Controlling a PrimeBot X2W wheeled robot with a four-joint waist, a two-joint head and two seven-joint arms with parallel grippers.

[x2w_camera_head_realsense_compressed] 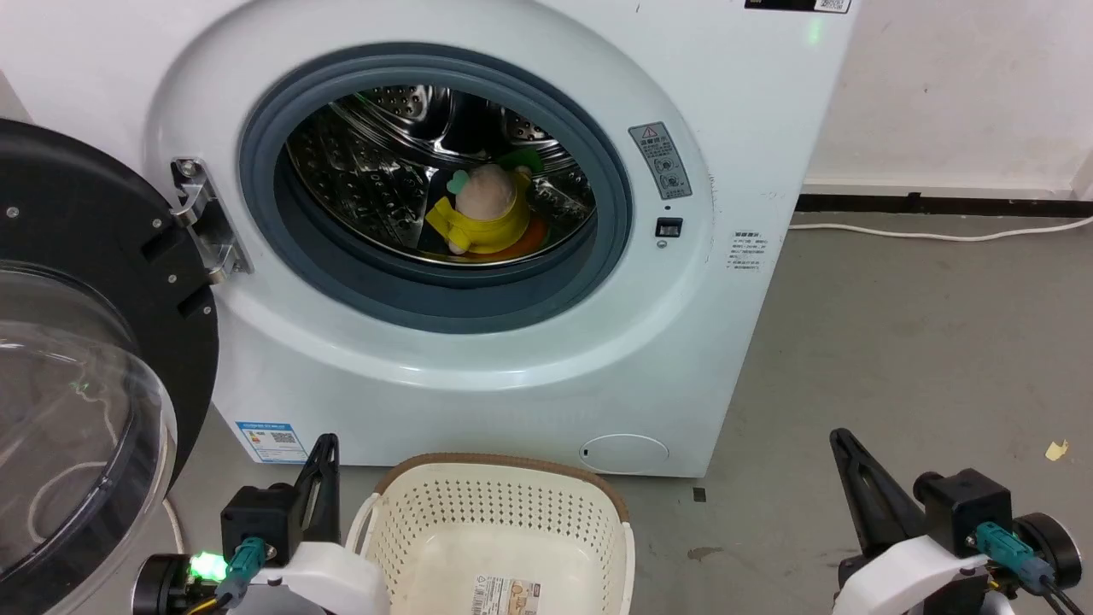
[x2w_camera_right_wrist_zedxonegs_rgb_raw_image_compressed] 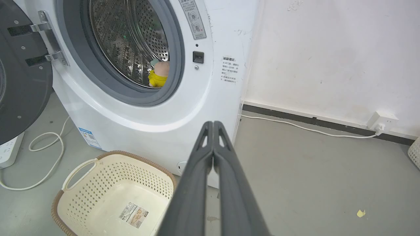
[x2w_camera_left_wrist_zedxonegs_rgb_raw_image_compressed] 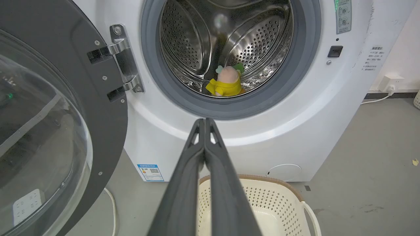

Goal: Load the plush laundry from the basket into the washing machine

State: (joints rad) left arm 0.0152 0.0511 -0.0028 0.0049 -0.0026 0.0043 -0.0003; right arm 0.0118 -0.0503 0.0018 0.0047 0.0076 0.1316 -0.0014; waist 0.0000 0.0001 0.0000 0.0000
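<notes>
You can see the plush laundry (x2w_camera_head_realsense_compressed: 487, 213) lying low in the steel drum (x2w_camera_head_realsense_compressed: 376, 171) of the washing machine (x2w_camera_head_realsense_compressed: 512, 376), its door (x2w_camera_head_realsense_compressed: 85, 213) swung open. The basket (x2w_camera_head_realsense_compressed: 504, 465) stands on the floor (x2w_camera_head_realsense_compressed: 897, 342) just before it. Your left hand (x2w_camera_left_wrist_zedxonegs_rgb_raw_image_compressed: 205, 123) and right hand (x2w_camera_right_wrist_zedxonegs_rgb_raw_image_compressed: 213, 124) are both pressed closed, gripping nothing.

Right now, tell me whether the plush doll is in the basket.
No, the plush doll lies inside the drum of the washing machine, not in the basket.
</notes>
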